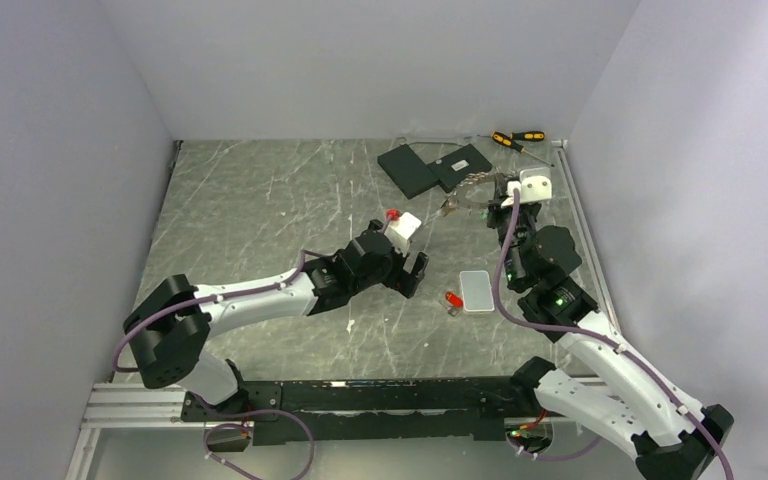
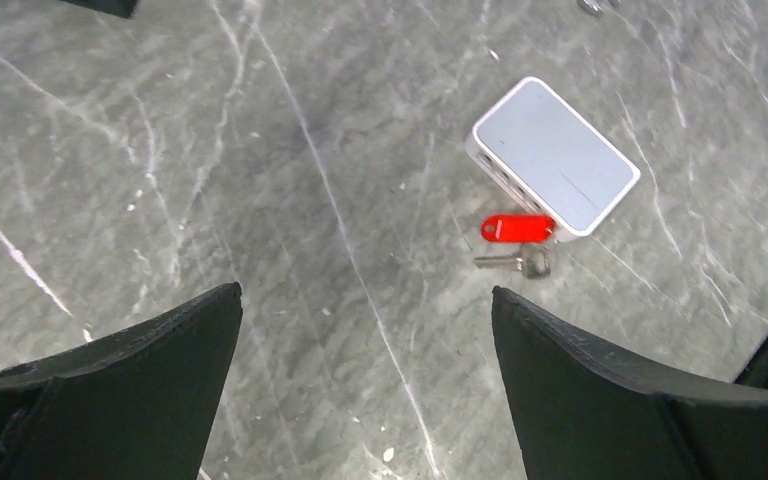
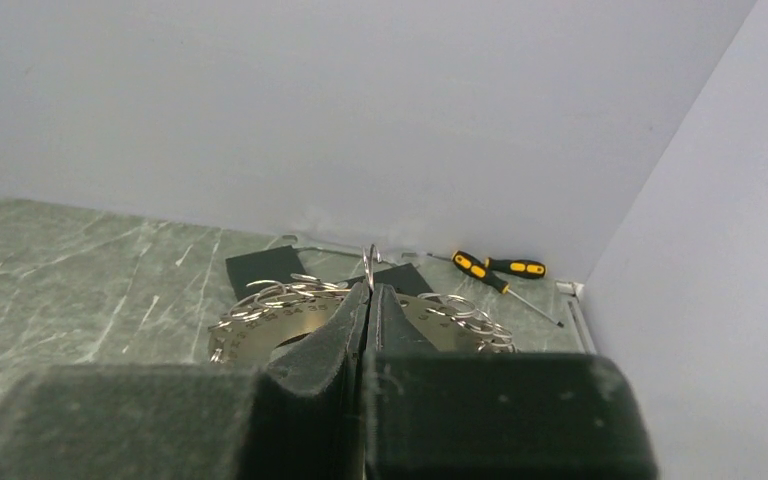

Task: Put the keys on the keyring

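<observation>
1. While the right gripper [image 1: 500,198] holds the keyring [image 1: 472,190] at the far right of the overhead view, the red-tagged key [image 1: 453,298] lies loose on the table [image 1: 260,200]. The key is well apart from the ring and right against a white box [image 1: 477,290]. The left gripper [image 1: 412,274] hovers just to the key's left. By my judgement this key has yet to be picked up, carried over and threaded. A small red object [image 1: 392,213] shows beyond the left wrist (another key or part of the arm, I cannot tell).

2. From the left wrist, the left gripper [image 2: 365,292] has its jaws spread wide with nothing between them. The red-tagged key [image 2: 517,228] sits ahead, its tag touching the edge of the white box [image 2: 555,155] and its bare metal blade just beside the tag. That box is likely the obstacle, since it crowds one side of any pinch.

3. From the right wrist, the right gripper [image 3: 368,292] is clenched on a small wire loop at the rim of the keyring [image 3: 280,325]. More loops ring the rim, and no coloured key head shows on it (the fingers hide part). Screwdrivers [image 3: 495,270] and black slabs [image 3: 260,268] lie behind it near the wall, seemingly out of the way.
</observation>
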Robot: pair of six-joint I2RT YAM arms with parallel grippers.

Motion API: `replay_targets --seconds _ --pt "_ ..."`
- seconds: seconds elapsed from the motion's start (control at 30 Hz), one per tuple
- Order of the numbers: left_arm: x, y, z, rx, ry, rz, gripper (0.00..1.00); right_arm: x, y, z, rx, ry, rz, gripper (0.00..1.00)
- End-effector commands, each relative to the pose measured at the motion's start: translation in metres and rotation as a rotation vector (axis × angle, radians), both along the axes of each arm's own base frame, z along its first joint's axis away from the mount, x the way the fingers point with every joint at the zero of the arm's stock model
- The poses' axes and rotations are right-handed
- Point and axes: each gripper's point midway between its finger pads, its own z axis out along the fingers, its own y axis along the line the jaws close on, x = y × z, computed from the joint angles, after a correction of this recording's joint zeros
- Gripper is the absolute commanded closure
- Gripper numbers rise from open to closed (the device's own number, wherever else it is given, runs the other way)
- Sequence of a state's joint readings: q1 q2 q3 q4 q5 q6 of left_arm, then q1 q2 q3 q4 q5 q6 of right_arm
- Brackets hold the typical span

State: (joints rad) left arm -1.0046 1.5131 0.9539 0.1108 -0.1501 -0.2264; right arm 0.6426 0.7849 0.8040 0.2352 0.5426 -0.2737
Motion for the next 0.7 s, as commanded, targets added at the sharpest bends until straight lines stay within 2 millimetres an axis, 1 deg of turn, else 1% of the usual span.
replay_targets --seconds 0.0,0.1,0.2,0.27,0.4,0.43,0.53,0.67 --pt "0.012 0.007 0.017 -0.011 -0.043 0.081 0.01 -0.007 -0.006 0.031 0.130 -0.053 0.002 1.00" --pt "0.006 0.000 0.008 0.027 0.004 0.050 0.01 -0.004 -0.003 0.027 0.134 -0.015 0.011 1.00" --pt "-0.006 -0.006 0.005 0.028 -0.022 -0.009 0.01 0.000 0.006 0.023 0.097 0.024 0.048 1.00" --pt "-0.011 -0.009 0.005 0.016 -0.049 -0.023 0.03 0.002 0.011 0.020 0.078 0.042 0.075 1.00" --pt "-0.025 -0.020 -0.005 0.035 -0.048 -0.086 0.08 0.004 0.017 0.020 0.107 0.052 0.152 1.00" --pt "-0.029 -0.026 -0.006 0.030 -0.057 -0.109 0.08 0.005 0.016 0.020 0.116 0.054 0.160 1.00" --pt "-0.044 -0.041 -0.014 0.034 -0.075 -0.177 0.10 0.011 0.004 0.018 0.126 0.067 0.122 1.00" --pt "-0.057 -0.059 -0.029 0.068 -0.081 -0.235 0.16 0.017 -0.023 0.016 0.120 0.078 -0.024 1.00"
